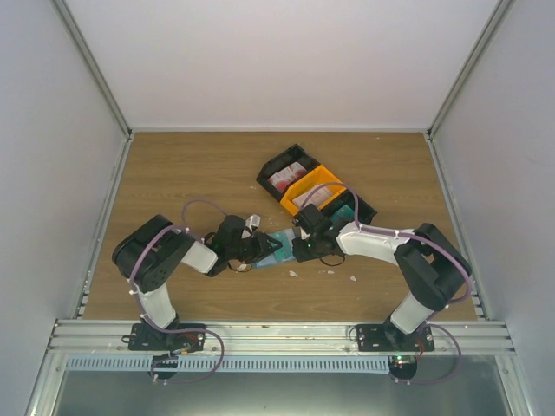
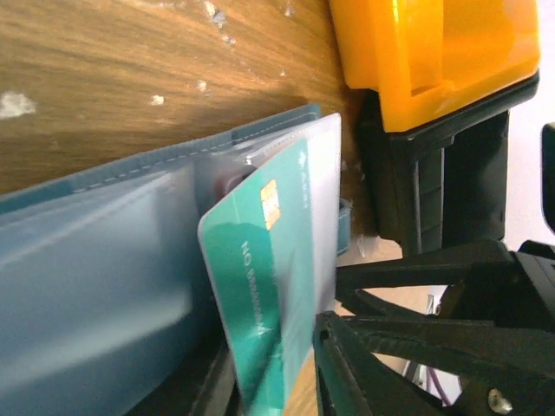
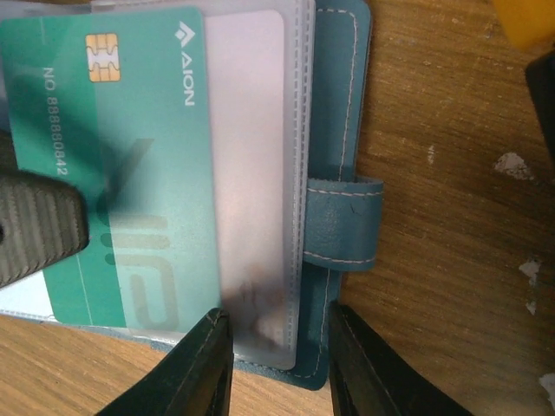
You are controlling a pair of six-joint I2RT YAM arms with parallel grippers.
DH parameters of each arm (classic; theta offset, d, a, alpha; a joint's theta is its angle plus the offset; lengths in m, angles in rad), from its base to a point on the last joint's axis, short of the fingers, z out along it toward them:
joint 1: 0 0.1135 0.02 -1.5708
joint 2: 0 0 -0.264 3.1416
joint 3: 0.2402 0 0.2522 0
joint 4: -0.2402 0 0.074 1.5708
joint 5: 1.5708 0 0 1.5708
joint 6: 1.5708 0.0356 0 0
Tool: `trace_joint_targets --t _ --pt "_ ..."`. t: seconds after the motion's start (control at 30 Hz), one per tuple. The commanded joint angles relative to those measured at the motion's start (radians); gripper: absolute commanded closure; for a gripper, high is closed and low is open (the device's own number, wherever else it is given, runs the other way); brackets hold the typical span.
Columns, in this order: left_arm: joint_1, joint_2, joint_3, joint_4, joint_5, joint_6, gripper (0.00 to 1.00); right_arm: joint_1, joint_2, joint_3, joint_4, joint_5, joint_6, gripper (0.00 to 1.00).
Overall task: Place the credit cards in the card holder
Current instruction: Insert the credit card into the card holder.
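I am seeing the card holder (image 1: 282, 246) lying on the surface (image 1: 173, 173) just on the near side of the tray (image 1: 347, 201), between the left gripper (image 1: 263, 248) and the right gripper (image 1: 301, 248). One credit card (image 3: 113, 173) is sitting partway inside its sleeve; more cards (image 1: 286, 179) are lying in the tray.

teal card (image 3: 113, 173), blue holder (image 3: 334, 104) (white stitching)

light: bright, even, overhead | shadows: soft | wrist views: nearest parts blurred | top view: low detail
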Motion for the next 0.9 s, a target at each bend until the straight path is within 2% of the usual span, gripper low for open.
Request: trace_joint_targets --t 0.0,0.1,0.17,0.3,0.53,0.67,0.77,0.87 --pt "-0.028 -0.090 0.045 -0.294 -0.031 0.129 0.67 0.006 -0.005 -0.028 -0.024 -0.003 0.028 0.68" --pt "-0.032 -0.177 0.074 -0.463 -0.117 0.177 0.50 0.000 -0.022 -0.027 -0.027 0.008 0.034 0.64" --pt "-0.032 -0.213 0.090 -0.559 -0.175 0.179 0.44 -0.004 -0.029 -0.022 -0.028 0.011 0.036 0.63" --pt "-0.030 -0.231 0.126 -0.641 -0.210 0.187 0.39 -0.008 -0.035 -0.012 -0.015 0.010 0.039 0.61" --pt "-0.031 -0.241 0.147 -0.689 -0.195 0.200 0.35 -0.010 -0.037 0.012 0.009 -0.026 0.037 0.59" --pt "-0.033 -0.259 0.180 -0.798 -0.199 0.211 0.31 -0.015 -0.060 0.013 0.030 -0.045 0.045 0.56" --pt "-0.034 -0.298 0.165 -0.810 -0.200 0.195 0.24 -0.020 -0.071 0.013 0.049 -0.061 0.051 0.54" --pt "-0.033 -0.321 0.149 -0.822 -0.226 0.182 0.23 -0.023 -0.061 0.018 0.059 -0.075 0.046 0.54"
